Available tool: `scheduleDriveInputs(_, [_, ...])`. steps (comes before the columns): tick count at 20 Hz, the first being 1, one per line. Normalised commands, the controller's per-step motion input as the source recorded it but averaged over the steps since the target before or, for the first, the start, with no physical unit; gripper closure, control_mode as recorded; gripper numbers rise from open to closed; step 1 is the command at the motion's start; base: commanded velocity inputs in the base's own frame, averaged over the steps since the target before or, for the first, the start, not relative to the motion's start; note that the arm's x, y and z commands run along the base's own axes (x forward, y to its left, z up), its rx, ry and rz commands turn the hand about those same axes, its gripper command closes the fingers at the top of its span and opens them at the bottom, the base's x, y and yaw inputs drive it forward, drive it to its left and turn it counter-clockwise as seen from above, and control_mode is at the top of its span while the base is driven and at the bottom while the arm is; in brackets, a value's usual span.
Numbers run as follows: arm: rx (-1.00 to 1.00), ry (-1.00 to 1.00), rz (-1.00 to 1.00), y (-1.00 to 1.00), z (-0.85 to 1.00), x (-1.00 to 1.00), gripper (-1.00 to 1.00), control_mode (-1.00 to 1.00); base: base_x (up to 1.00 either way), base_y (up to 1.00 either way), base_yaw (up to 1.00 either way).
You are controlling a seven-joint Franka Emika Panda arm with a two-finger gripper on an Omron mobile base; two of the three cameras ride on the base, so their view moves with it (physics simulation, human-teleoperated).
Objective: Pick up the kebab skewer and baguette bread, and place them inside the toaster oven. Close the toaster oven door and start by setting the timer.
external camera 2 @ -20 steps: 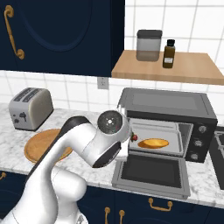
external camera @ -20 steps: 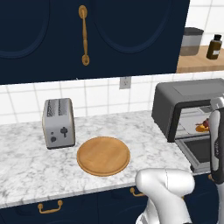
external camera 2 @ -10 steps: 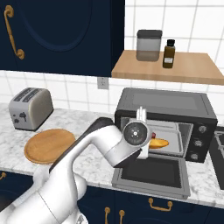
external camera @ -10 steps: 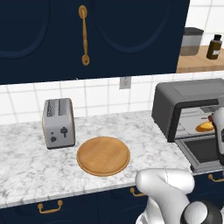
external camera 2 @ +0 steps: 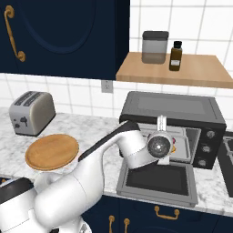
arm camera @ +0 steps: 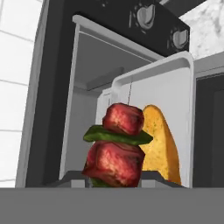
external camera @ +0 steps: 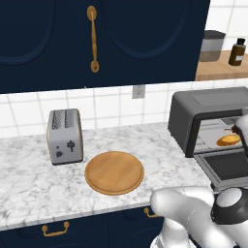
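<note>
Skewer handling comes first: the kebab skewer [arm camera: 117, 146] fills the centre of the hand view, held out toward the open cavity of the toaster oven [external camera 2: 175, 109], and it looks light, with a thin stiff stick and soft chunks that could slide or turn, so a hold on the chunks is probably safer than one on the bare stick. The gripper's fingertips are hidden under the food at the bottom of that view, so I cannot see the jaws themselves; since the skewer rides right at the camera, I judge them clamped on it. The baguette bread [arm camera: 161, 144] already lies inside on the pale tray [arm camera: 175, 83], just right of the skewer in the hand view, and at the right edge of the left base view. The toaster oven door [external camera 2: 157, 181] hangs open and flat at lower centre of the right base view. Left on the counter are the silver toaster [external camera: 64, 136] and the round wooden board [external camera: 114, 172], well apart from the oven; the baguette leaves clear free room on the tray.
</note>
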Motion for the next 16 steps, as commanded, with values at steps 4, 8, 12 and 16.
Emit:
scheduleDriveInputs(4, [0.0,0.0,0.14,-0.37,-0.01,0.39,1.0,-1.0,0.0,0.0,0.0])
scheduleDriveInputs(8, [0.0,0.0,0.17,-0.14,-0.12,0.31,1.0,-1.0,0.0,0.0,0.0])
scheduleDriveInputs(12, [0.0,0.0,0.05,0.0,-0.36,0.26,1.0,-1.0,0.0,0.0,0.0])
scheduleDriveInputs(16, [0.0,0.0,0.01,0.0,-0.32,0.12,1.0,-1.0,0.0,0.0,0.0])
